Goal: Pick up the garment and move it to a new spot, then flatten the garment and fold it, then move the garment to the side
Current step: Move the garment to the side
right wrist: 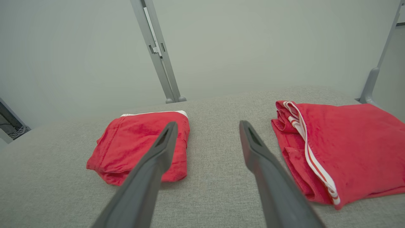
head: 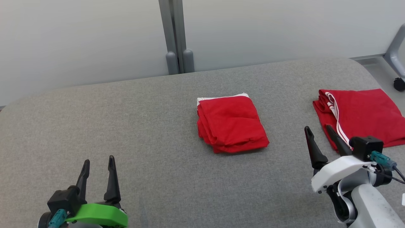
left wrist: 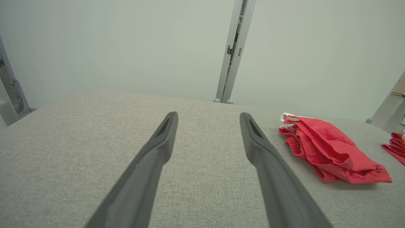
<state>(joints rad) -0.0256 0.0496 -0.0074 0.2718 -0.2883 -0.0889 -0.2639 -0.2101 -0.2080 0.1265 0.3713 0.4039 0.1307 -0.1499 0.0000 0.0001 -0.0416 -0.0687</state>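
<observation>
A folded red garment [head: 231, 124] with a white edge lies at the middle of the grey table; it also shows in the left wrist view [left wrist: 329, 147] and the right wrist view [right wrist: 136, 145]. My left gripper [head: 98, 163] hovers open at the lower left, well clear of it, with nothing between its fingers [left wrist: 158, 148]. My right gripper [head: 318, 131] stands open at the lower right, between the two red pieces, and is empty [right wrist: 207, 126].
A second folded red garment [head: 360, 115] with white stripes lies at the table's right edge, just beyond my right gripper [right wrist: 341, 142]. A grey post [head: 175, 38] rises behind the padded grey table [head: 126, 126]. A chair wheel [head: 399, 84] is at far right.
</observation>
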